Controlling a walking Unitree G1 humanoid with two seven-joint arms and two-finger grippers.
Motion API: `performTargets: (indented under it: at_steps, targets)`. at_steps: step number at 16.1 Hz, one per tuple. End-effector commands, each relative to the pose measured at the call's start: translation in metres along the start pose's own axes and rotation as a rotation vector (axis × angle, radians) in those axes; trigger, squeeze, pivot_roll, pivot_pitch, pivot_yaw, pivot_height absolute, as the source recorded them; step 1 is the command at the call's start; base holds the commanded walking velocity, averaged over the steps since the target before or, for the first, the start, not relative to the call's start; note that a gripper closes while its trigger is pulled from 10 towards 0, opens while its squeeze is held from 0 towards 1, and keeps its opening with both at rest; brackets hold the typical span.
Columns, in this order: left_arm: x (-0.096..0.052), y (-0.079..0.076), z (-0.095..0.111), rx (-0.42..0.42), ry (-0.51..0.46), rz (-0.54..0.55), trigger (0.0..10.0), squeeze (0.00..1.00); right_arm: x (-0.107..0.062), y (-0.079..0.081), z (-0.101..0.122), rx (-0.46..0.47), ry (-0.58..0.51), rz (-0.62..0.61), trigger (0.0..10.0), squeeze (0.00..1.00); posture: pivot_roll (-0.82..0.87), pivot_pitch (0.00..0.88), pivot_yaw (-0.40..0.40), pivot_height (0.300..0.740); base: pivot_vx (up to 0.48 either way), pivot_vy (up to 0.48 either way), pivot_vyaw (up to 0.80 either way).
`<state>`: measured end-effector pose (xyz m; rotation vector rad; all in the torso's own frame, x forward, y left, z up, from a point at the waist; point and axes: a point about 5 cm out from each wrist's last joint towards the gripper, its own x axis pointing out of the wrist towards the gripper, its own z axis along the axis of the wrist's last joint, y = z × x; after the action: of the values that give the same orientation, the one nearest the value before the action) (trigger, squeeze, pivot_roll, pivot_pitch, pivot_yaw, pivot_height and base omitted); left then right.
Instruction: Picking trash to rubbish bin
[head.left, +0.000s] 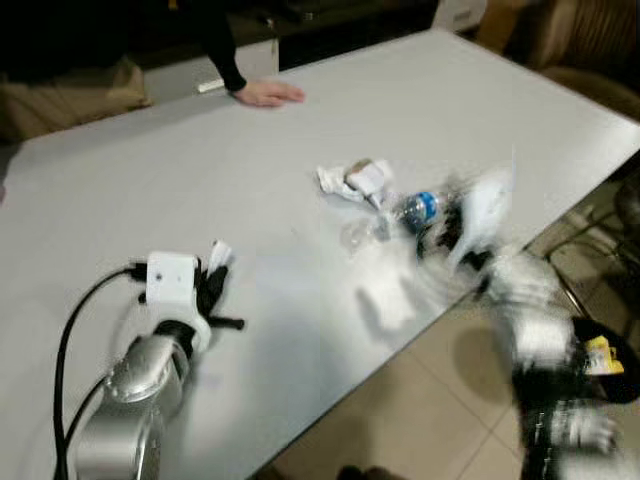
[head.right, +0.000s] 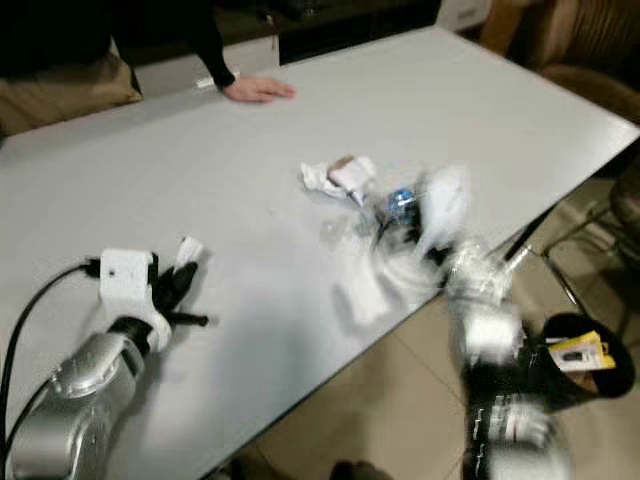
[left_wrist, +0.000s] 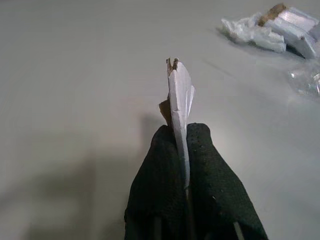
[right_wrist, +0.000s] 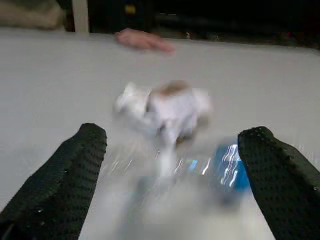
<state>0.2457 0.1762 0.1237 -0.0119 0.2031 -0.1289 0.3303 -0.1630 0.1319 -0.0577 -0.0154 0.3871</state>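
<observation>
Black fingers of left gripper (left_wrist: 182, 150) are clamped on a thin white paper scrap (left_wrist: 180, 100). Right gripper (right_wrist: 170, 170), spread apart, is blurred near crumpled white wrappers (head.left: 352, 180) & clear plastic bottle (head.left: 420, 210) on grey table (head.left: 150, 180). Black rubbish bin (head.right: 585, 360) on floor; most trash is judged not yet binned.

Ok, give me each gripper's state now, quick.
Left gripper: shut on a white paper scrap, above the table.
Right gripper: open, fingers wide, facing the crumpled trash and bottle.
</observation>
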Motion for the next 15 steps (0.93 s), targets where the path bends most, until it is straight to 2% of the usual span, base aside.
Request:
performTargets:
  at_steps: [1,3,6,10,13,15]
  targets:
    - [-0.003,-0.001,0.0,0.01,-0.012,0.012,10.0,0.0,-0.005,0.002,0.019,0.0,-0.062,-0.05,10.0,0.0,0.01,0.037,-0.081,0.74,0.0,0.0,0.0]
    - [-0.003,-0.002,0.001,0.047,-0.032,0.012,10.0,0.0,-0.023,0.023,0.009,-0.033,-0.05,-0.05,10.0,0.0,0.01,0.037,-0.09,0.74,0.0,0.0,0.0]
    - [-0.001,-0.005,0.008,0.059,-0.064,0.017,10.0,0.0,-0.033,0.045,0.002,-0.072,0.01,-0.037,10.0,0.0,0.01,0.043,-0.104,0.74,0.0,0.0,0.0]
    - [-0.003,-0.008,0.007,0.061,-0.071,0.017,10.0,0.0,-0.041,0.053,0.001,-0.052,0.042,-0.072,10.0,0.0,0.01,0.037,-0.097,0.74,0.0,-0.404,0.0]
    - [-0.001,-0.011,0.007,0.072,-0.067,-0.002,10.0,0.0,-0.045,0.057,-0.002,-0.051,0.068,-0.071,10.0,0.0,0.01,0.032,-0.087,0.74,0.0,-0.48,0.72]
    - [0.0,-0.012,0.007,0.084,-0.065,-0.012,10.0,0.0,-0.047,0.057,-0.004,-0.014,0.079,-0.089,10.0,0.0,0.0,0.027,-0.08,0.74,0.0,-0.48,0.0]
